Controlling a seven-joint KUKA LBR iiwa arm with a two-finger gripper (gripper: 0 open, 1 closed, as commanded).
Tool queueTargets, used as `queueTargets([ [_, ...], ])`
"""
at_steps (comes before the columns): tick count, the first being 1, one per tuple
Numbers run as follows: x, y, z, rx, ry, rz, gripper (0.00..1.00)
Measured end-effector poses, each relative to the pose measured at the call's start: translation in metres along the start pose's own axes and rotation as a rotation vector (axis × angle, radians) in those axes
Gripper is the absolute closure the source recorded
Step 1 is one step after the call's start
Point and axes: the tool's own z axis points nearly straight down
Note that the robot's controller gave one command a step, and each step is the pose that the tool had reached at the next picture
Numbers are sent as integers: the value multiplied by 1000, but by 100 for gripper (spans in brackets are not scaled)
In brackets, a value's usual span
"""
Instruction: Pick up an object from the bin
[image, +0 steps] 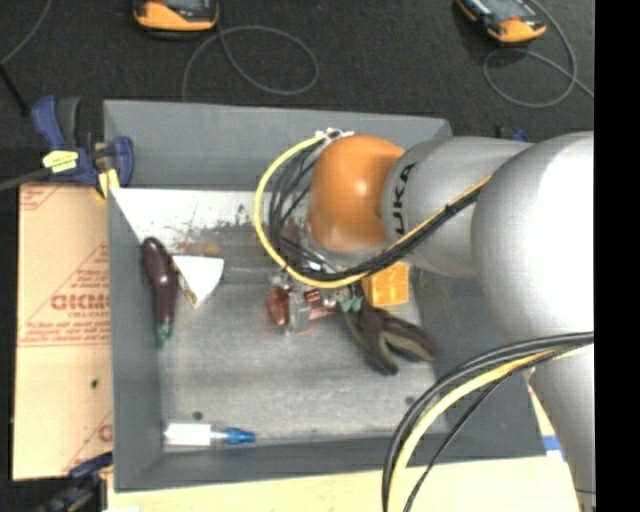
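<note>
The end effector (296, 304) hung low over the middle of the grey bin (300, 400), below the arm's orange cover (345, 195). How far open it stood could not be told. A small reddish-brown piece (278, 306) showed at its tip, close to the bin floor; whether it was gripped was unclear. Just to the right lay an orange-yellow block (389, 286) and a dark brown crumpled thing (388, 340). Well apart by the left wall lay a dark purple aubergine toy (158, 285) beside a white wedge (203, 278). A white marker with a blue cap (208, 436) lay along the near wall.
</note>
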Motion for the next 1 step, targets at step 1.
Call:
queueTargets([
  [1,0,0,0,0,0,1,100],
])
